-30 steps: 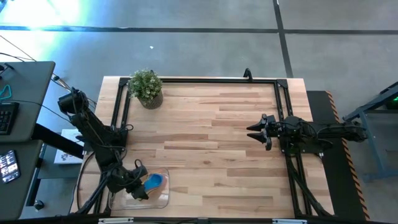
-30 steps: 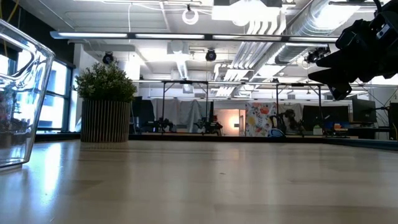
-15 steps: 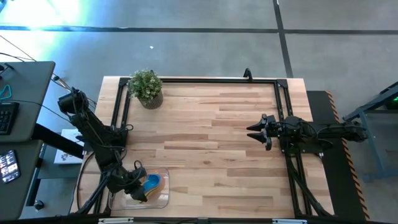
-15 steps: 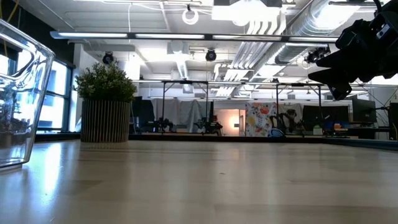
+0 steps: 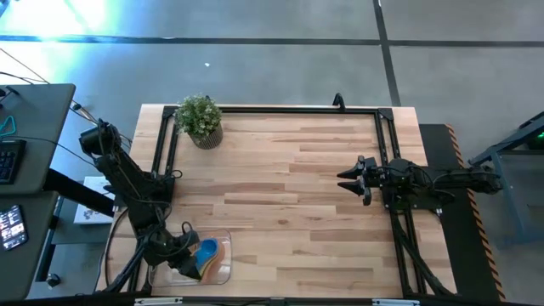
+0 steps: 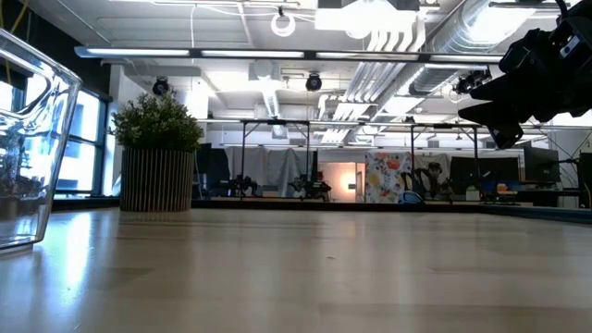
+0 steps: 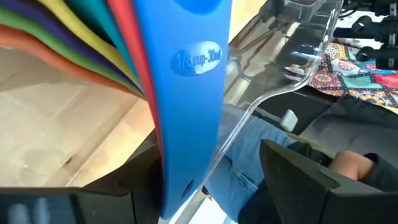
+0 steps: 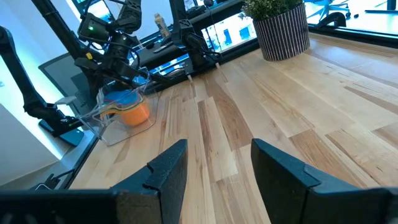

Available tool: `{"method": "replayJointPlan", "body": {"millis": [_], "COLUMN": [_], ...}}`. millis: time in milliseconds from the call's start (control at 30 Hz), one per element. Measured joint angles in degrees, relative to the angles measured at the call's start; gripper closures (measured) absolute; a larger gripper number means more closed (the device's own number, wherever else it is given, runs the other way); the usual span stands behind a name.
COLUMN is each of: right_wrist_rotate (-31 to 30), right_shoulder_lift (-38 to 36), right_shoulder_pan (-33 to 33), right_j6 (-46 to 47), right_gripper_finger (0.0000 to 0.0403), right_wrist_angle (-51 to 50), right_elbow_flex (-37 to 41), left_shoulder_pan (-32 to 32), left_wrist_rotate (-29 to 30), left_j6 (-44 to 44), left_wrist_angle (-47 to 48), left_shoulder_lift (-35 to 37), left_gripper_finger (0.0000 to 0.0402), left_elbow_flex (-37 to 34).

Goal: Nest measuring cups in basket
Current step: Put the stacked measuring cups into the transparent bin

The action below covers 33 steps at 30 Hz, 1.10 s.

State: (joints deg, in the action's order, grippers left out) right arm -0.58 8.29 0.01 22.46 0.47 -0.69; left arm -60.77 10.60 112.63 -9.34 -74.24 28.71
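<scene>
hovering open-fingered over the basket (image 5: 223,274) at the table's (image 5: 289,170) front-left corner, left gripper (image 5: 189,265) flanks nested measuring cups (image 5: 206,252); right gripper (image 5: 350,180) waits open near the right edge.

The wide middle of the desk (image 5: 280,195) lay open for passage, with only the potted plant (image 5: 201,119) at the far left corner and the basket (image 5: 223,270) at the near left edge standing in the way.

Cups (image 5: 206,252) apparently nested in basket (image 5: 223,274)
</scene>
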Motion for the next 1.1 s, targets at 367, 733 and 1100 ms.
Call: {"method": "replayJointPlan", "body": {"millis": [367,733,1100], "right_wrist_rotate": [-0.01,-0.01,0.00], "right_shoulder_lift": [0.00,0.00,-0.02], "right_shoulder_pan": [0.00,0.01,0.00], "right_j6": [0.02,0.02,0.02], "right_gripper_finger": [0.0234,0.0234,0.0234], "right_wrist_angle": [0.00,-0.01,0.00], "right_elbow_flex": [0.00,0.00,0.00], "left_shoulder_pan": [-0.04,-1.16,-4.27], "left_wrist_rotate": [-4.24,-5.57,-2.88], "left_j6": [6.17,12.01,19.62], "left_wrist_angle": [0.03,-0.21,3.65], "left_shoulder_lift": [0.00,0.00,2.53], "left_gripper_finger": [0.0167,0.0167,0.0167], "left_elbow_flex": [0.04,0.04,0.07]}}
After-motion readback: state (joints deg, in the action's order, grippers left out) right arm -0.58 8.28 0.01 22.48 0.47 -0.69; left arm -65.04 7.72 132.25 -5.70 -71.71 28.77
